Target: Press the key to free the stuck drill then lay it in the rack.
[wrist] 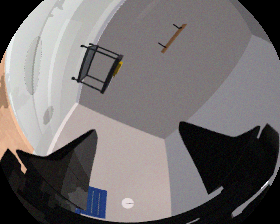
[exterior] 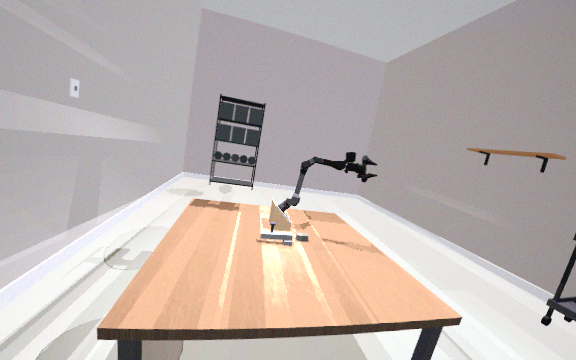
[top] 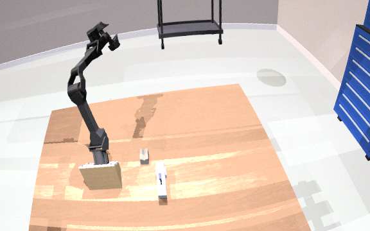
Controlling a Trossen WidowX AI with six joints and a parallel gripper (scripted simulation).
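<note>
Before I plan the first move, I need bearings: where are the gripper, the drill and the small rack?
gripper (top: 108, 36): top view, gap between its open fingers.
drill (top: 161, 179): top view, middle of its white body.
rack (top: 144, 156): top view, its grey block.

Blue drawer cabinet (top: 365, 96) cut by top view's right edge. Cart (top: 189, 29) beyond bench (top: 204, 128) cropped above. Key on drill fixture (top: 161, 179) too small to tell.

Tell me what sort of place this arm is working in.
Probably a workshop or garage room. A blue tool chest with rows of drawers stands by one wall, a dark shelf rack holds bins against another, and a black wheeled cart sits on the pale floor beyond the wooden worktable.
</note>
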